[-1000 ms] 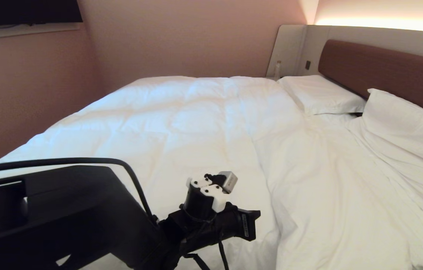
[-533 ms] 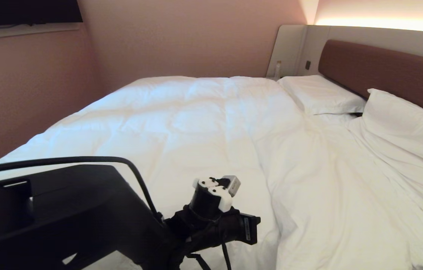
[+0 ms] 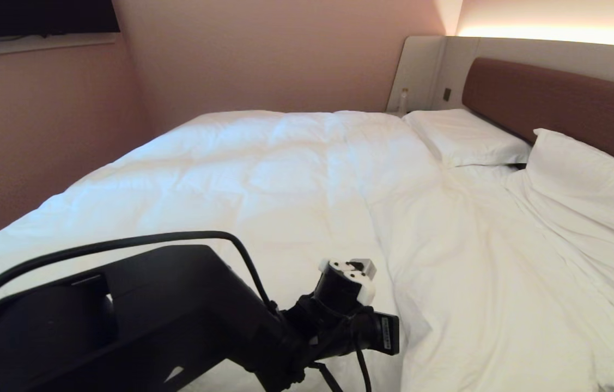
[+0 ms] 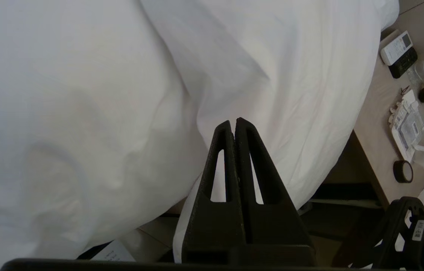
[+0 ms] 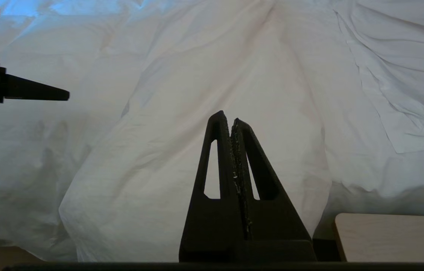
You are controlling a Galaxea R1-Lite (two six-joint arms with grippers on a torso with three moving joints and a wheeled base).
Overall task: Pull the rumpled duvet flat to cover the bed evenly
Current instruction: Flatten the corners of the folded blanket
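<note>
Right now my left gripper (image 4: pixel 233 121) has its fingers pressed together on nothing, hanging over the near edge of the duvet (image 3: pixel 263 179), at about six o'clock in the head view. That duvet lies puffy across the nine-o'clock half of the bed (image 3: pixel 552 100), while the three-o'clock half toward the pillows (image 3: pixel 464 136) shows only thin wrinkled cloth. My right gripper (image 5: pixel 230 120) is likewise closed and empty, parked low by the bed's near side. I judge this the approach before a grasp: next I must part my left fingers, pinch the duvet's edge, and draw it toward three o'clock
</note>
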